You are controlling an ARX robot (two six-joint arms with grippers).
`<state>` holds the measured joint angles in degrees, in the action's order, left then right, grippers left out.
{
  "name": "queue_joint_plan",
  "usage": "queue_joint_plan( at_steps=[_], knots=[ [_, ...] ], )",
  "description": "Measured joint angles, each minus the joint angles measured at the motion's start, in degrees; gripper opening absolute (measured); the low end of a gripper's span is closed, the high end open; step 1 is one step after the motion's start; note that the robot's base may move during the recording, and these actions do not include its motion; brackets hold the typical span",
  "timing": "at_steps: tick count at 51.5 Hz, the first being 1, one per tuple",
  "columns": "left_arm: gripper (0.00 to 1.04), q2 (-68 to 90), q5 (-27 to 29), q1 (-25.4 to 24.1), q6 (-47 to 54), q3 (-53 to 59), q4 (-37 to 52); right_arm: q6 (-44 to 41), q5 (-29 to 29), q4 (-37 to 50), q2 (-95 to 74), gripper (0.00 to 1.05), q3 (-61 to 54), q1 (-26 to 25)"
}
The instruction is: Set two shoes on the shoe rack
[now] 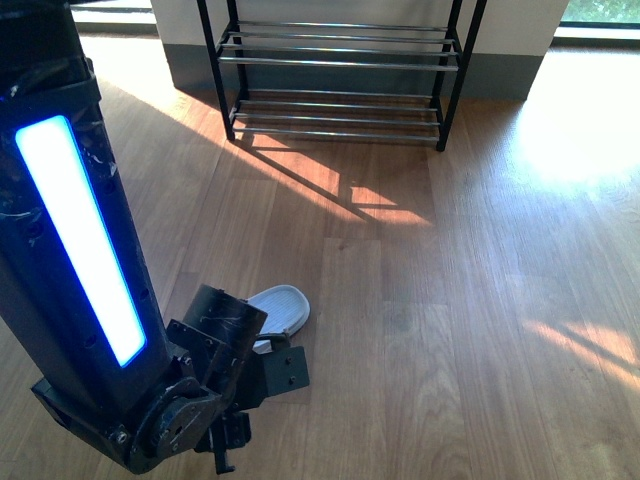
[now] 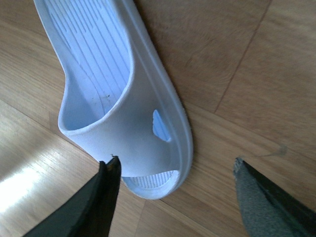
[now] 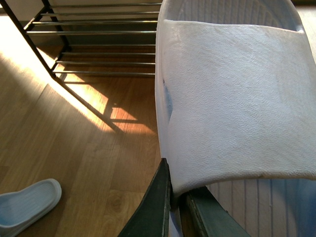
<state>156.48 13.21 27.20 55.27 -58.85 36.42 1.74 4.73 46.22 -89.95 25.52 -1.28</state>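
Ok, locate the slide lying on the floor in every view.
Front: slide lower left, partly behind the left arm.
Left wrist: close up, one end between the open fingers.
Right wrist: small, on the floor beside the held slide.
Shared: shoe rack, front and right wrist views.

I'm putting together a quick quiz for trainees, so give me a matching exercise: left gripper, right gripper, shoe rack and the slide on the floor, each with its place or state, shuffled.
Things:
1. left gripper
2. right gripper
3. shoe rack
4. floor slide

States:
A. standing by the wall
B. shut on the held slide, at its strap
C. open, just above a slide
D. lying on the wood floor

Pairs: 1-C, 2-B, 3-A, 4-D
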Motion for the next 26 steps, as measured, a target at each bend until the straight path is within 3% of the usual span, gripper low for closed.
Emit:
queue_joint_plan(
  at_steps=[7, 13, 18, 26],
  knots=[
    [0.97, -3.2, -0.3, 0.7, -9.0, 1.1, 0.1, 0.0, 0.0, 0.0, 0.0, 0.01, 0.0, 0.0],
    [0.95, -4.1, -1.2, -2.2, -20.8, -1.9, -5.3, 0.0, 0.0, 0.0, 0.0, 0.01, 0.0, 0.0],
    [0.95, -3.4, -0.8, -4.5, -25.3, -3.5, -3.7, 0.0, 0.0, 0.0, 0.0, 0.01, 0.0, 0.0],
    [0.95, -1.5, 0.5, -7.6, -34.2, -10.4, -11.8, 0.0, 0.0, 0.0, 0.0, 0.01, 0.0, 0.0]
  ],
)
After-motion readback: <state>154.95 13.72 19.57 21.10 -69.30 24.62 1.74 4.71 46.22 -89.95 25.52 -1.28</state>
